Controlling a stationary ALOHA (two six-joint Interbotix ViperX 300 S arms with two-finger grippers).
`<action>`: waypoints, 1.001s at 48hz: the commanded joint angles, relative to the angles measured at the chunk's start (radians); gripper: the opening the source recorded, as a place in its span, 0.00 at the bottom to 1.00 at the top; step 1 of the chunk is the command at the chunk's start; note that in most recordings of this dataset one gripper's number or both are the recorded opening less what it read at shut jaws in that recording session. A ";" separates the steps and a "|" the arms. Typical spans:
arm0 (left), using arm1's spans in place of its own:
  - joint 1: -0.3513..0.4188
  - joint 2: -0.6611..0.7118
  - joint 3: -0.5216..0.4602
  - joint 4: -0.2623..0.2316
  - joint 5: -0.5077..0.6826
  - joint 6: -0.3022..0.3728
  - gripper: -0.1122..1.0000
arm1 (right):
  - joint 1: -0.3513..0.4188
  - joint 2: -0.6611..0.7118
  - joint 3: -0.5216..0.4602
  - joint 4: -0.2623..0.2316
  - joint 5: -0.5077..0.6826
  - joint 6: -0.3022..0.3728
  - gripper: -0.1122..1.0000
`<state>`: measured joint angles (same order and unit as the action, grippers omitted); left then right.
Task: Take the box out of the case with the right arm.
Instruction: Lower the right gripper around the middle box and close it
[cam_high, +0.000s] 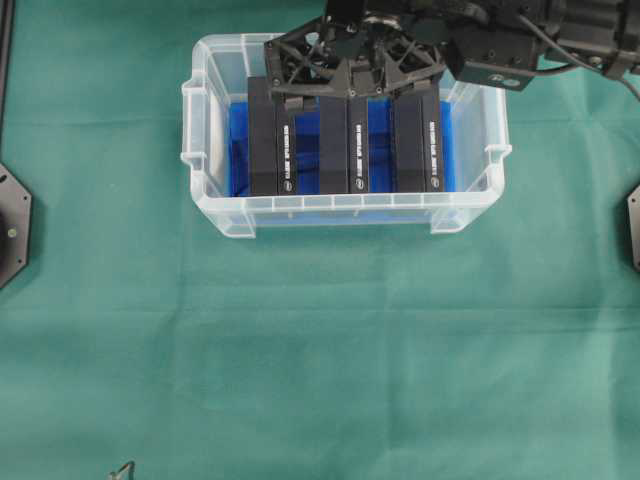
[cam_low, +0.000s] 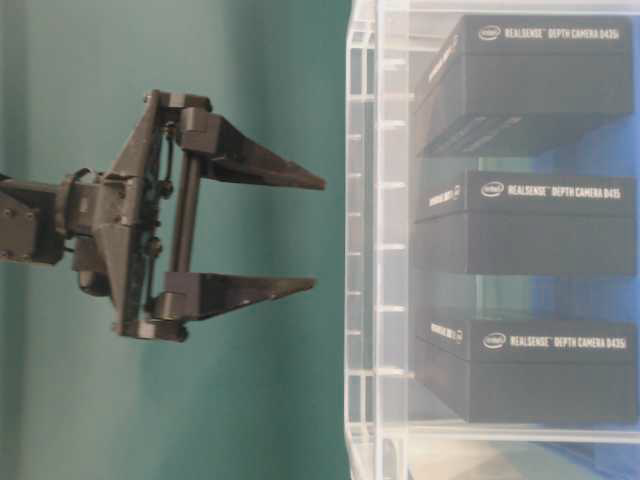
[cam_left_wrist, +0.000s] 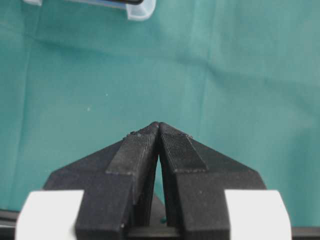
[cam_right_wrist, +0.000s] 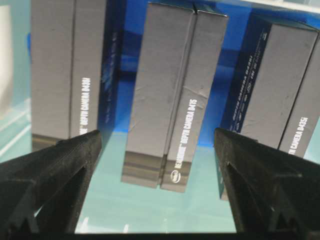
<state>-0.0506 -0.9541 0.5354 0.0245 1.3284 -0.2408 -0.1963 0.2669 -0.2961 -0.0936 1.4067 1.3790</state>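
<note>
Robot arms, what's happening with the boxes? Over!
Right gripper open, fingers either side of middle box. Left gripper shut, away over cloth. Three boxes in case. Nothing blocking.

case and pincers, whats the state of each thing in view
case: upright, no lid, three boxes inside
left box: on edge, untouched
middle box: on edge, between open fingers, not gripped
right box: on edge, untouched
right pincer: open above the case
left pincer: shut, empty

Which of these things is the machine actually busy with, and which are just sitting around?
In use:
- clear tub
- middle box, lined up between the open right gripper

Sitting around:
- left box
- right box
- closed left gripper
- green cloth
</note>
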 joint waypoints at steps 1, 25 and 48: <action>-0.005 0.011 -0.021 0.003 -0.005 0.000 0.10 | 0.003 -0.015 0.005 0.006 -0.008 0.002 0.91; -0.005 0.011 -0.018 0.003 -0.005 0.000 0.10 | 0.003 0.035 0.129 0.054 -0.161 0.003 0.91; -0.005 0.011 -0.014 0.003 -0.005 0.000 0.10 | 0.005 0.066 0.213 0.087 -0.270 0.005 0.91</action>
<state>-0.0506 -0.9541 0.5354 0.0245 1.3284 -0.2408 -0.1948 0.3513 -0.0782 -0.0107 1.1474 1.3821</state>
